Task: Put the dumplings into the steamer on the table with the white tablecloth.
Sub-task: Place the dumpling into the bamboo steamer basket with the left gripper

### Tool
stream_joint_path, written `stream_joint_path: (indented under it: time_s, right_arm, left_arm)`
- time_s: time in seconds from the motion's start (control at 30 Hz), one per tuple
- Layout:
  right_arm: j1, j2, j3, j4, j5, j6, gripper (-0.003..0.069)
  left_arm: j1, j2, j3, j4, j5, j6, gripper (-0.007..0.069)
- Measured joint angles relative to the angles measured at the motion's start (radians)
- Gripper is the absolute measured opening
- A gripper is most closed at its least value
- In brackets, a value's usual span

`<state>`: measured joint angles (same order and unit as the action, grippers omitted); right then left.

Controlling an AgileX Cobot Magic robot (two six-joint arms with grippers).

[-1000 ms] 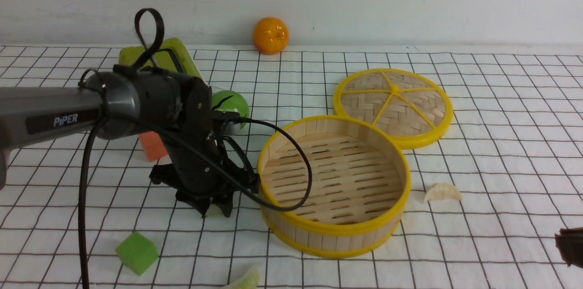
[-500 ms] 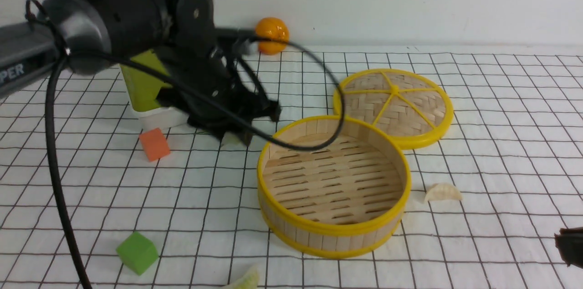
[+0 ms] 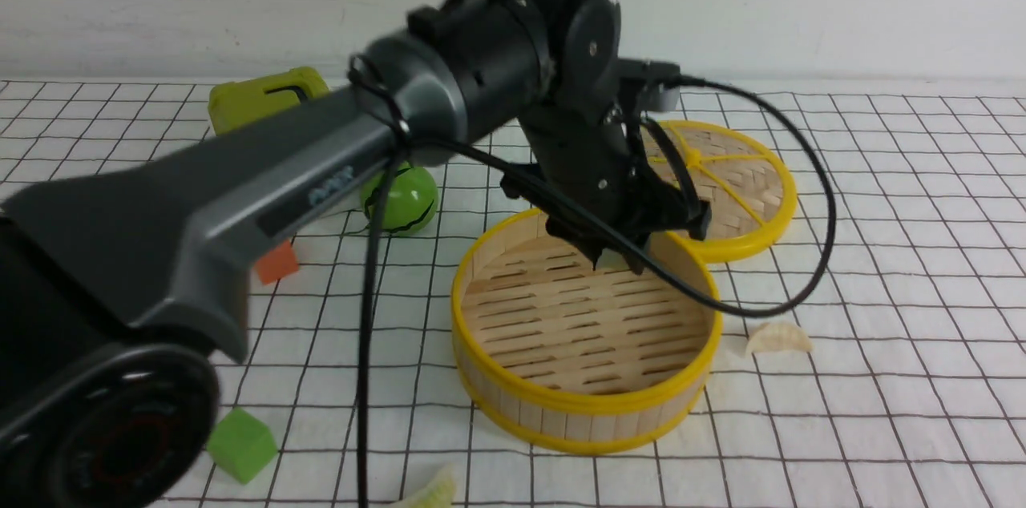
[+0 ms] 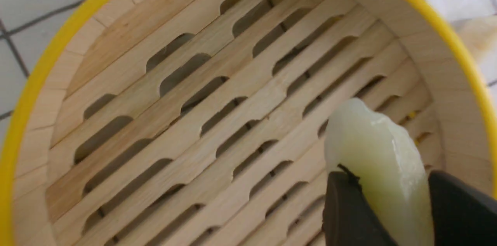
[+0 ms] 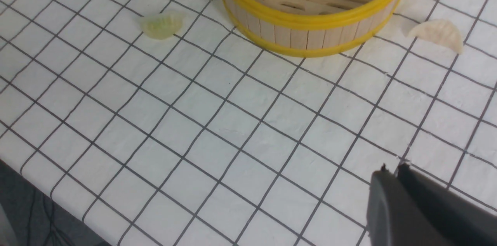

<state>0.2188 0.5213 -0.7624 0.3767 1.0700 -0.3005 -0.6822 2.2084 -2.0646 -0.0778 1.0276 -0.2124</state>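
Left gripper (image 4: 388, 187) is clamped on a pale-green dumpling (image 4: 369, 141) above the steamer (image 3: 577, 404); release is best made low, over the middle of its slatted floor (image 4: 271, 94).

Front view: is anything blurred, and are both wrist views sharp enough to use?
Front view: left arm motion-blurred, its label unreadable; steamer sharp. Left wrist view: held dumpling crisp, light even. Right wrist view: tablecloth grid sharp; right gripper dark, little detail.
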Motion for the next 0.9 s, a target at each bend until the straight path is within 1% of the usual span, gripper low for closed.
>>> stream_joint_path:
  time_s: [0.2, 0.3, 0.47, 0.53, 0.63, 0.7, 0.77, 0.87, 0.9]
  right_arm:
    - [0.000, -0.076, 0.000, -0.064, 0.014, 0.050, 0.0031]
    - [0.000, -0.082, -0.001, -0.107, 0.021, 0.077, 0.0034]
    - [0.000, -0.082, -0.002, -0.135, 0.028, 0.082, 0.0039]
    - [0.000, -0.082, -0.002, -0.139, 0.028, 0.082, 0.0040]
    - [0.000, -0.082, -0.002, -0.141, 0.029, 0.082, 0.0041]
    - [0.000, -0.082, -0.002, -0.141, 0.029, 0.082, 0.0041]
    - [0.000, -0.082, -0.002, -0.141, 0.029, 0.082, 0.0045]
    - [0.000, -0.082, -0.002, -0.141, 0.029, 0.082, 0.0049]
    - [0.000, -0.082, -0.002, -0.141, 0.029, 0.082, 0.0050]
  left_arm:
    - [-0.002, 0.106, -0.011, 0.003, -0.077, -0.010, 0.0242]
    - [-0.003, 0.123, -0.012, 0.027, -0.127, -0.028, 0.0242]
    - [-0.005, 0.128, -0.012, 0.064, -0.159, -0.059, 0.0244]
    - [-0.005, 0.129, -0.012, 0.068, -0.159, -0.060, 0.0277]
    - [-0.005, 0.129, -0.012, 0.068, -0.152, -0.062, 0.0406]
    - [-0.005, 0.121, -0.013, 0.069, -0.129, -0.062, 0.0475]
    - [-0.005, 0.102, -0.023, 0.071, -0.087, -0.062, 0.0526]
    - [-0.005, 0.042, -0.059, 0.086, 0.005, -0.051, 0.0565]
    - [-0.005, 0.010, -0.067, 0.096, 0.038, -0.038, 0.0568]
